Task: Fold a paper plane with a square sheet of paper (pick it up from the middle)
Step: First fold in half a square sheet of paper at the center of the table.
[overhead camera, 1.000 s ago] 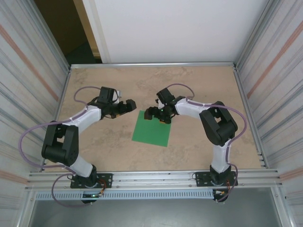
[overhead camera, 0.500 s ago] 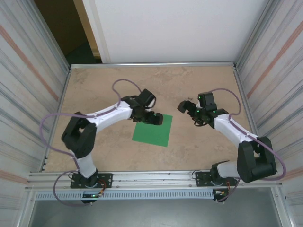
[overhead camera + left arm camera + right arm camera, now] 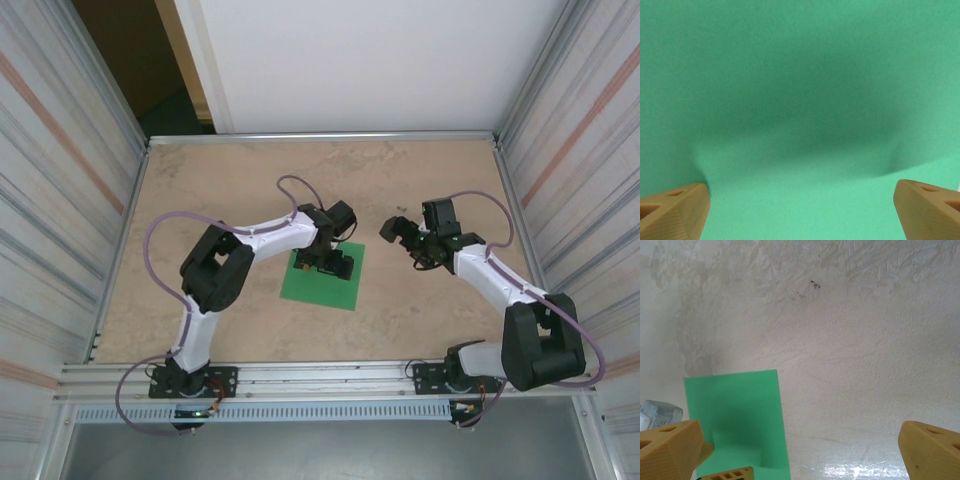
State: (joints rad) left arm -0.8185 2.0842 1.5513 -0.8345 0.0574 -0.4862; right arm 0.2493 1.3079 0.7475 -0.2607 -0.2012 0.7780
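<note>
Marbled beige table [image 3: 420, 300], walled on either side by ribbed metal panels [image 3: 60, 180], was spread beneath both arms. The square sheet of paper [image 3: 320, 290] was laid flat on it, and no crease of the plane had yet been made.

The left gripper [image 3: 334, 264] was poised low over the sheet, well inside its edges, as suits a task that asks for a pick-up from the middle. Its jaws were spread wide. In the left wrist view green paper was seen directly under and between the two fingertips [image 3: 675, 212], with a soft ripple bulging across the gap. Nothing was clamped. The ripple suggests the tips were pressed onto the sheet so that closing would pinch up a ridge.

The right gripper [image 3: 397, 229] was held off the sheet, its jaws likewise wide apart and empty. Bare table was seen between them, and the sheet's corner lay ahead of its left finger [image 3: 667, 452]. It was probably parked there to leave room.
</note>
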